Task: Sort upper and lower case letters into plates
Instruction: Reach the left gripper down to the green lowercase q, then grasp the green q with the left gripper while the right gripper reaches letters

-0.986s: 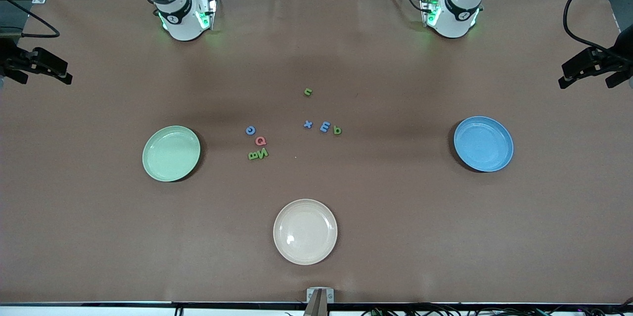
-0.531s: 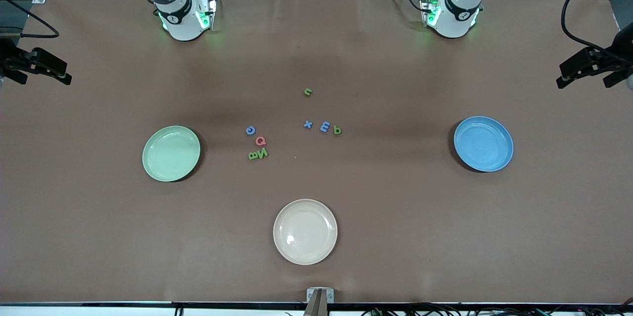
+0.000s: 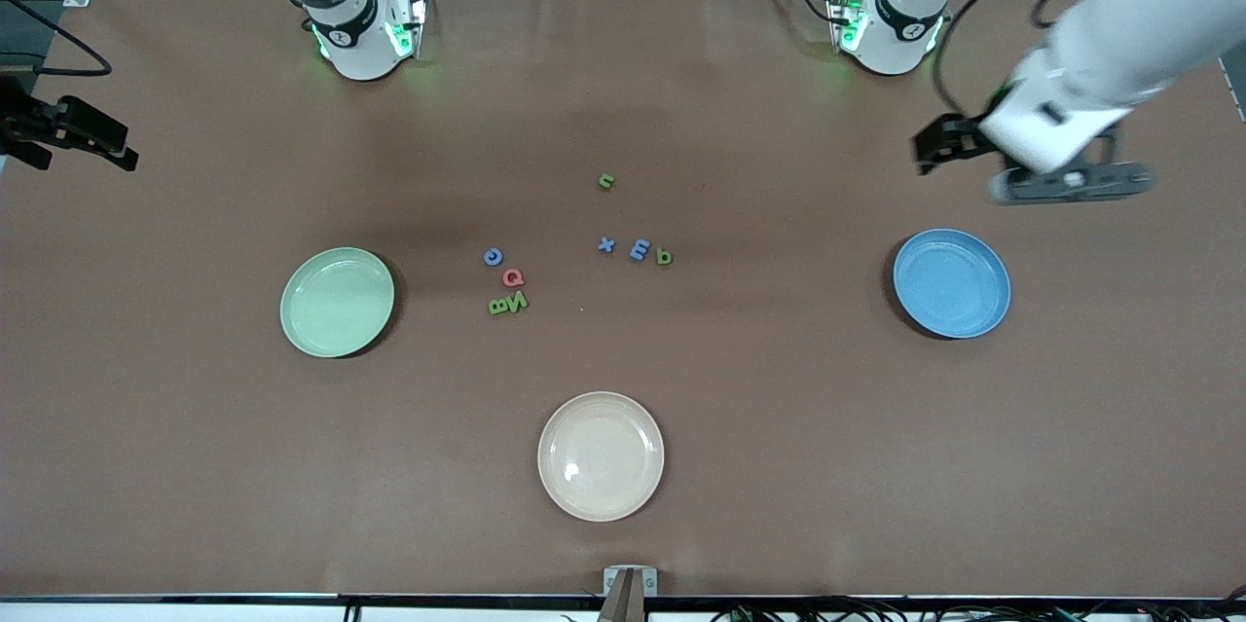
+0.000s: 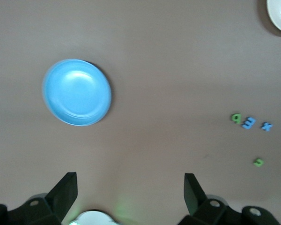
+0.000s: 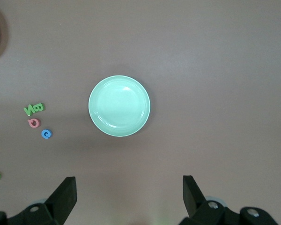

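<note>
Hovering over bare table at the left arm's end is the left gripper [image 4: 130,192], jaws spread wide and holding nothing, up in the air just beside the blue plate [image 3: 951,282], on the side toward the arm bases; its wrist view is looking down on that plate, which is sitting empty. Right gripper [image 5: 129,193] is also spread wide and carrying nothing, hanging high at the right arm's end of the table; its wrist view is showing the mint green plate [image 3: 337,301] below, empty too. All eight letters are lying loose on the brown table [image 3: 779,427] between the two plates. Blue C [image 3: 494,257], red Q [image 3: 513,277] and green B [image 3: 499,307] touching green N [image 3: 518,301] are clustering toward the mint plate's side. Blue x [image 3: 605,245], blue E [image 3: 639,249] and green p [image 3: 664,257] are sitting in a short row toward the middle, E and p just about touching. Green n [image 3: 606,180] is lying alone, farther from the front camera than that row. Cream-white plate [image 3: 601,456] is sitting empty, nearer the front camera than all the letters. No letter is in any plate.
</note>
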Robot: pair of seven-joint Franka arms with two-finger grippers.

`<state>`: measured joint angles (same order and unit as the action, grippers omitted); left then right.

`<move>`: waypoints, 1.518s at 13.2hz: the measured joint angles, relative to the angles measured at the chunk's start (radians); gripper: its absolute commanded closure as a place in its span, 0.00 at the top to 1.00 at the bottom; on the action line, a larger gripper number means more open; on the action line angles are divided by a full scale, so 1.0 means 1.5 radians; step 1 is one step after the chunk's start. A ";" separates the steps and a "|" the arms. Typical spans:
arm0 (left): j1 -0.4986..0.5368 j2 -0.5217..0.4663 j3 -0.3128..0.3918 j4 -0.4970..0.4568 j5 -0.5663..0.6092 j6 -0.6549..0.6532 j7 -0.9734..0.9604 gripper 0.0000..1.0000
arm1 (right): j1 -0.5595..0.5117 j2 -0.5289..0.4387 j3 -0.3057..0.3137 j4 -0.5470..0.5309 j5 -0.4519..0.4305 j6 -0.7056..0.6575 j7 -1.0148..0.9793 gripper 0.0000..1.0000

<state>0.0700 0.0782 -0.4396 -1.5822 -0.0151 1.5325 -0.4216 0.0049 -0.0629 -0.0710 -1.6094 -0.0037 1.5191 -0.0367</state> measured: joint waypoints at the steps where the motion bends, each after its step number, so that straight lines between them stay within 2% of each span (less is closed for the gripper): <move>1: -0.002 0.016 -0.030 -0.012 0.000 0.029 -0.042 1.00 | 0.000 0.000 0.000 0.000 0.000 0.000 0.000 1.00; 3: -0.019 0.042 -0.069 -0.049 0.000 0.103 -0.124 1.00 | 0.000 0.000 0.000 0.000 0.000 -0.001 0.000 1.00; 7: -0.111 0.108 -0.077 -0.115 0.047 0.232 -0.291 1.00 | 0.000 0.000 0.000 0.000 0.000 -0.003 0.000 1.00; 11: -0.158 0.222 -0.077 -0.123 0.112 0.343 -0.408 0.99 | 0.000 0.000 -0.001 0.000 0.000 -0.007 0.002 1.00; 14: -0.184 0.299 -0.077 -0.126 0.198 0.409 -0.493 0.99 | -0.007 0.008 -0.002 0.000 0.000 -0.009 0.002 1.00; 16: -0.189 0.331 -0.077 -0.141 0.221 0.464 -0.519 0.99 | -0.012 0.034 -0.003 -0.001 0.000 -0.008 0.002 1.00; 20: -0.192 0.348 -0.077 -0.176 0.223 0.558 -0.530 0.98 | -0.031 0.124 -0.003 0.009 0.000 0.020 0.001 1.00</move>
<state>-0.2186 0.6009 -0.5549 -1.8457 0.3195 2.3700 -1.2164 -0.0418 0.1231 -0.0762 -1.5955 -0.0043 1.5498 -0.0347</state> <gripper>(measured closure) 0.004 0.000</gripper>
